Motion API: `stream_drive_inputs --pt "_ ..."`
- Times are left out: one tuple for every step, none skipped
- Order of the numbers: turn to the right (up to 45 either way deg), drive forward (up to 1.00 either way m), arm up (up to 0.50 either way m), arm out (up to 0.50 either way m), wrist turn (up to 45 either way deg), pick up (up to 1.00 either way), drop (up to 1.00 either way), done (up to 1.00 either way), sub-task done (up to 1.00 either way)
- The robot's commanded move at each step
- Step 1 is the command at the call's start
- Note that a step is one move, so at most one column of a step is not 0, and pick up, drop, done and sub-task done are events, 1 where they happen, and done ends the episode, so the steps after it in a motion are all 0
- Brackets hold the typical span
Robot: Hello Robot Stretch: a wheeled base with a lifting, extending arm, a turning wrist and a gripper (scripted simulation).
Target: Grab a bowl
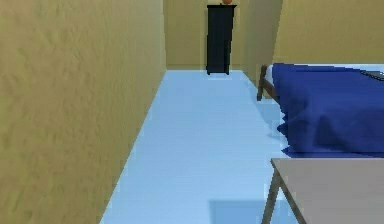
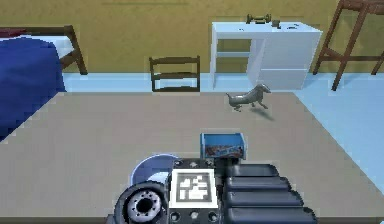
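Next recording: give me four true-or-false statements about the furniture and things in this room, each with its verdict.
1. A small animal figurine stands on the table. True.
2. The bed has a red cover. False: the cover is blue.
3. A wooden chair stands at the table's far edge in the arm side view. True.
4. The tall cabinet at the far wall in the forward view is white. False: it is dark, nearly black.
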Motion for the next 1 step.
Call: stream_drive_inputs --pt "0.0 0.0 0.0 0.1 0.0 0.0 0.0 0.0 0.0"
